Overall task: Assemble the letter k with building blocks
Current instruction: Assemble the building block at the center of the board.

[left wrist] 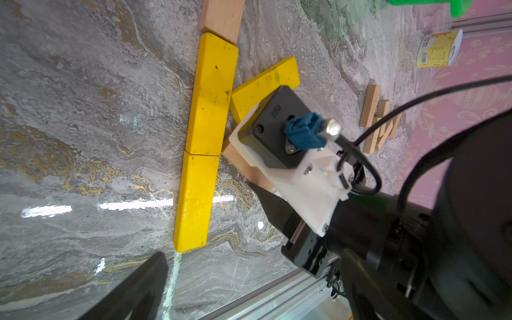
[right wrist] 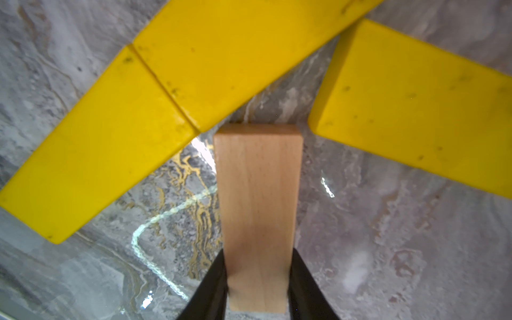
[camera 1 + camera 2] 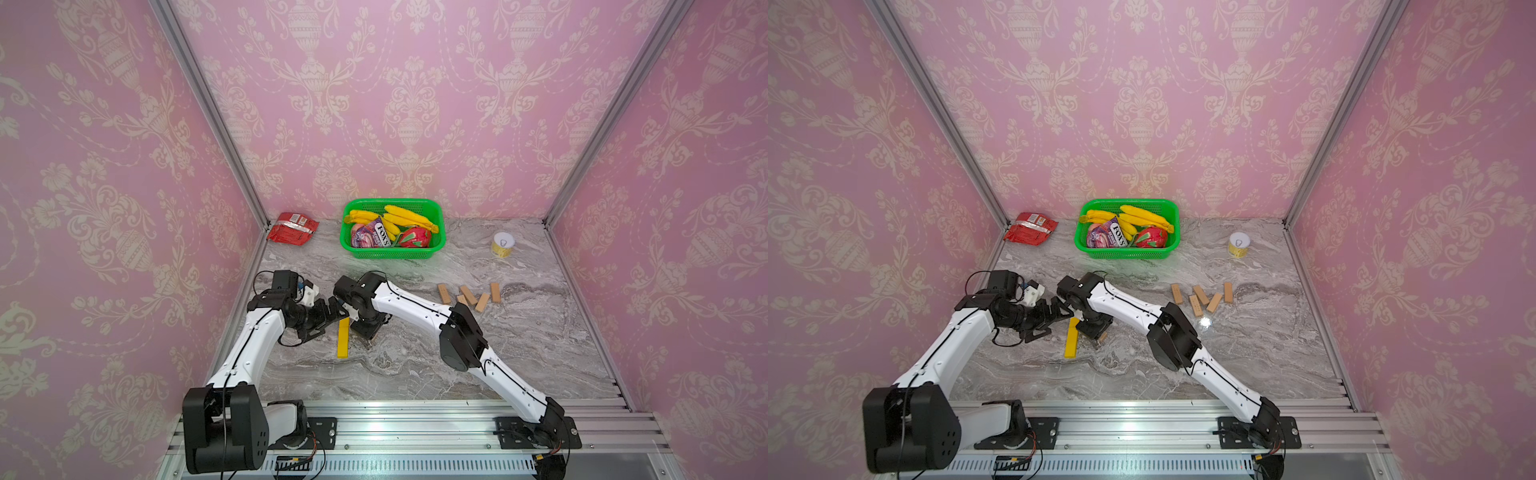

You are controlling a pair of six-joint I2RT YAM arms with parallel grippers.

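The letter k (image 1: 213, 105) lies flat near the left edge of the worktop (image 3: 415, 365), about midway between front and back edges. Four pieces down, the fifth in hand.

- Stem: one wood block (image 1: 221, 16) at the far end, then two yellow blocks (image 1: 213, 91) (image 1: 194, 199), end to end.
- Upper arm: slanted yellow block (image 2: 415, 110), corner tucked against the stem.
- Lower arm: wood block (image 2: 257, 199), pinched at its rear end by the right fingers (image 2: 213, 291), which are closed narrow onto its two long sides. Its tip sits just beside the seam between the two yellow stem blocks; touching or not, cannot tell.
- Left fingers (image 1: 133, 291): spread wide, holding nothing, hanging just beside the stem's near end.

Risks, as I judge them:
- The tip aims at the seam. Any forward push could split the stem or kink it.
- If the block is not fully down on the worktop, letting go could make it hop or pivot and close the angle.
- Fingers dragging on withdrawal could pull the arm away from the stem.
- Both wrists crowd the same spot; a bump between the arms, or the idle left fingers grazing the stem, would scatter the figure.

Spare wood blocks (image 3: 469, 296) lie well apart, toward the right edge.
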